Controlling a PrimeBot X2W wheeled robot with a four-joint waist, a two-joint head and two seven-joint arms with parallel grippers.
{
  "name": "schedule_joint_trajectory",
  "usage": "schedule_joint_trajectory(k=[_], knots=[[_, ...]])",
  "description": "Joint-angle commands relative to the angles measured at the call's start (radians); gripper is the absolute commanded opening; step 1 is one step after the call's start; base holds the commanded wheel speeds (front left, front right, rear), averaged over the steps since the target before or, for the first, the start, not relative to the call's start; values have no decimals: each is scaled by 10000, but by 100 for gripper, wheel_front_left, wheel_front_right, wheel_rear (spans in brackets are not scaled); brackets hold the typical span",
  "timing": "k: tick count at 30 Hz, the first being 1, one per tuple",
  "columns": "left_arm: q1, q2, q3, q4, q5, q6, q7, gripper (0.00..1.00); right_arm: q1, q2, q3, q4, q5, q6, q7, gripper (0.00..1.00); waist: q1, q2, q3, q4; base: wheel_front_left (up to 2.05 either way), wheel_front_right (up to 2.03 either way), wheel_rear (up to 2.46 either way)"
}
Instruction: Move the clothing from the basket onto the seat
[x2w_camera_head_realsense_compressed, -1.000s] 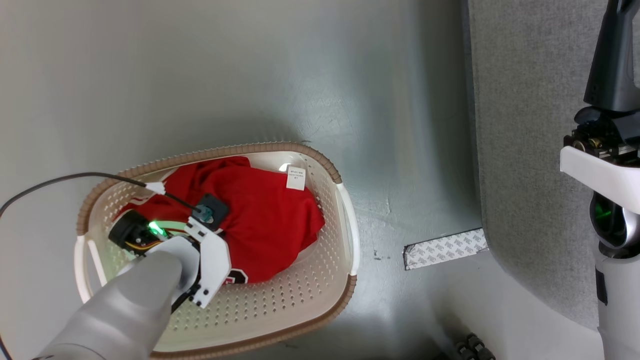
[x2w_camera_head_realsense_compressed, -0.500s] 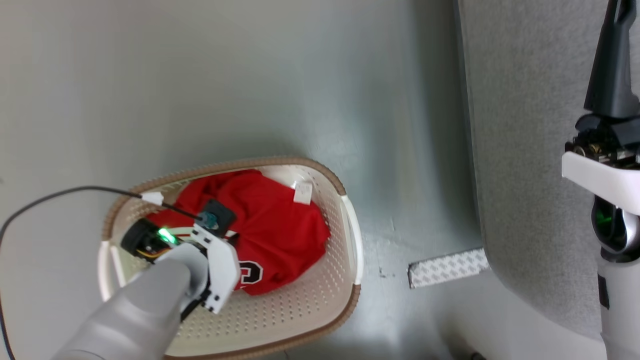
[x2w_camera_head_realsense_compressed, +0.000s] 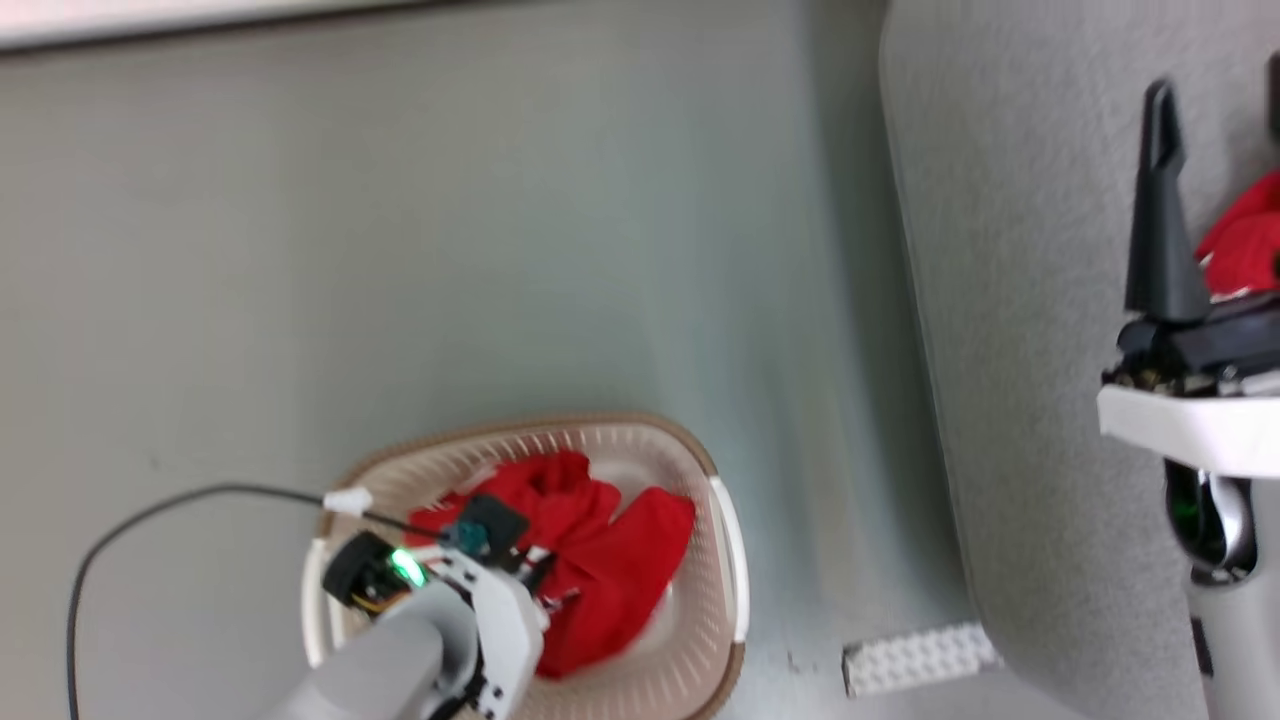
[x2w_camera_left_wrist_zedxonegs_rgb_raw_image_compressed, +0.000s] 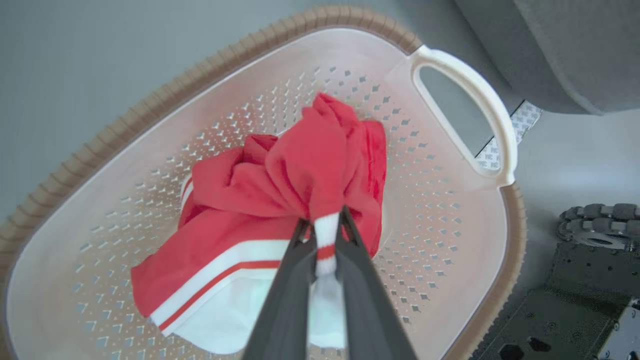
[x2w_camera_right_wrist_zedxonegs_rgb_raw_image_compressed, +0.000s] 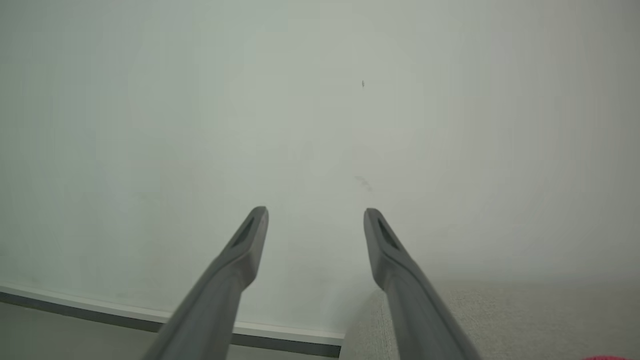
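My left gripper pinches clothing in the basket on grey floor. My right gripper gapes wide, apparently over the seat, facing a pale wall.

No legible txt; tape strip print blurred.

The floor is smooth and pale grey-green, with a soft sheen. At its far edge a thin dark line runs under a white skirting board. On the right stands a light grey sofa in coarse woven cloth, and its rounded edge casts a soft shadow on the floor beside it. Near its base a white patterned strip lies flat on the floor. The wall is plain, pale and evenly lit, with one small dark speck.
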Motion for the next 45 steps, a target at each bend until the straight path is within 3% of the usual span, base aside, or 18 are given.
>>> schedule_joint_trajectory(k=[1, 12, 30, 45], knots=[[238, 2, -15, -22, -143, 17, -116, 0, 222, -125, 2, 80, 70, -23, 11, 100, 1, -2, -824, 262, 0, 0, 0], [1054, -89, 90, -869, -575, 17, -556, 0, 1352, -424, 129, 494, 1017, -23, 11, 100, 1, -2, -2892, 629, 0, 0, 0], [2852, 399, 3205, -3978, 1733, 186, -557, 0, 2998, -822, 290, 953, 1462, -23, 11, 100, 1, -2, -5372, 1048, 0, 0, 0], [3621, 548, 5170, -6288, 2309, 371, -558, 0, 3987, -774, 655, 1137, 1875, -23, 11, 100, 1, -2, -6323, 1092, 0, 0, 0]])
